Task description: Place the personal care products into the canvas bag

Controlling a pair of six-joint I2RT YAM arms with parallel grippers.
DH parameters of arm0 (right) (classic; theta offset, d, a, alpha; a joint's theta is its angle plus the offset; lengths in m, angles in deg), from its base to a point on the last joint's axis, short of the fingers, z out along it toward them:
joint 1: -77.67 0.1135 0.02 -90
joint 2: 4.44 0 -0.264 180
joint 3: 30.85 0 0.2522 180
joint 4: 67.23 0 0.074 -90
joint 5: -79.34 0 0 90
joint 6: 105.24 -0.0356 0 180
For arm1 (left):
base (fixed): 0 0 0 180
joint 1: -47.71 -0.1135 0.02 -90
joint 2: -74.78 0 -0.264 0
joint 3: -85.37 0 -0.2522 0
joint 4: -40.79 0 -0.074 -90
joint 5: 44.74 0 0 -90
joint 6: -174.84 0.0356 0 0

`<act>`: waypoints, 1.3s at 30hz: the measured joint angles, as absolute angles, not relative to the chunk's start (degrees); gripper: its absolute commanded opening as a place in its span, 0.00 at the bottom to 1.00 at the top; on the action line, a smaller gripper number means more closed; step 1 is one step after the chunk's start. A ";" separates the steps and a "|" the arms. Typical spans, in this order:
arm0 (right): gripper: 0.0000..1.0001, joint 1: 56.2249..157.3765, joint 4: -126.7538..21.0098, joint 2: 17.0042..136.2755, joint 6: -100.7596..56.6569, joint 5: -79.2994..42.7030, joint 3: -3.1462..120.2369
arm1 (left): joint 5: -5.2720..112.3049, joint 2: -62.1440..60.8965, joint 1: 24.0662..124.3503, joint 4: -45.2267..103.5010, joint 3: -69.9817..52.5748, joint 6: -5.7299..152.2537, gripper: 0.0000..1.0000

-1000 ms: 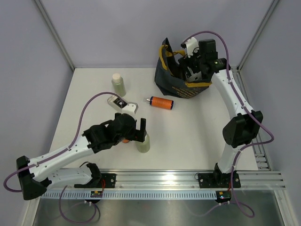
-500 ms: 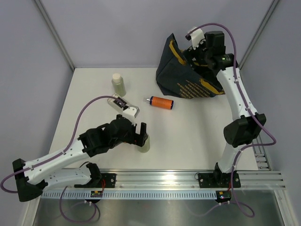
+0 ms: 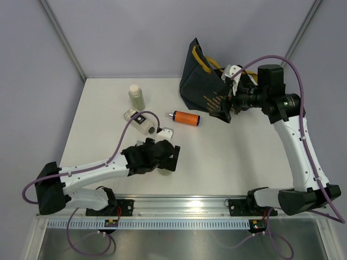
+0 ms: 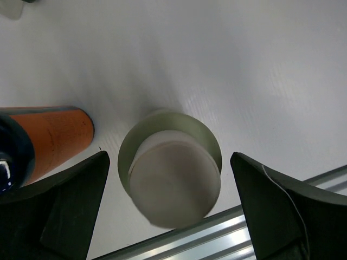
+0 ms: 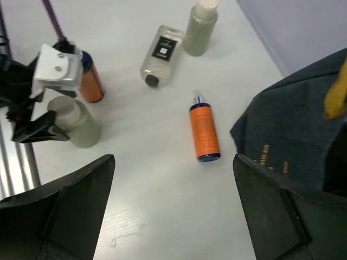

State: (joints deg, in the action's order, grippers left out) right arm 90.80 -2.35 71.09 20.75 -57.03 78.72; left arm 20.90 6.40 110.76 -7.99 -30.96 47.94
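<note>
The left gripper (image 3: 169,157) hangs at a slant over a pale green bottle (image 4: 171,181) standing upright near the table's (image 3: 227,157) front edge. Its fingers (image 4: 65,211) are spread wide on either side of the white cap, with bare table showing in both gaps, so nothing is gripped. An orange bottle (image 4: 49,138) stands just beside that bottle on the left finger's side. The right gripper (image 3: 230,103) is also spread wide and empty, hovering in front of the navy canvas bag (image 3: 203,81), above an orange spray bottle (image 5: 204,132) lying on its side. A second ago this gripper was down in the bag's mouth. It is now outside, and the bag stands taller with its top further right. The left arm has come down lower over the green bottle. A clear flat bottle (image 3: 140,119) and a second pale green bottle (image 3: 136,96) sit further back on the table. The inside of the bag cannot be seen.
</note>
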 measured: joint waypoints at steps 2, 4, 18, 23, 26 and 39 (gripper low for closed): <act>0.98 90.80 -1.87 70.47 20.73 -58.25 75.03 | 20.24 3.28 110.78 -6.90 -31.01 47.17 0.96; 0.98 90.71 -1.57 70.47 20.40 -58.40 71.68 | 19.91 0.76 110.80 -5.89 -31.07 46.56 0.92; 0.97 81.44 -6.49 69.62 9.41 -67.56 62.72 | 24.83 -2.17 107.70 3.11 -32.25 45.18 0.09; 0.97 78.76 -8.76 68.75 6.17 -71.95 56.19 | 40.94 -1.75 99.39 16.05 -36.62 43.26 0.04; 0.97 78.69 -9.48 67.20 5.30 -73.73 49.78 | 50.93 -1.88 94.17 25.12 -40.71 40.72 0.01; 0.96 66.78 -11.53 60.38 1.87 -75.30 47.68 | 76.72 -15.00 84.44 57.69 -32.71 20.27 0.00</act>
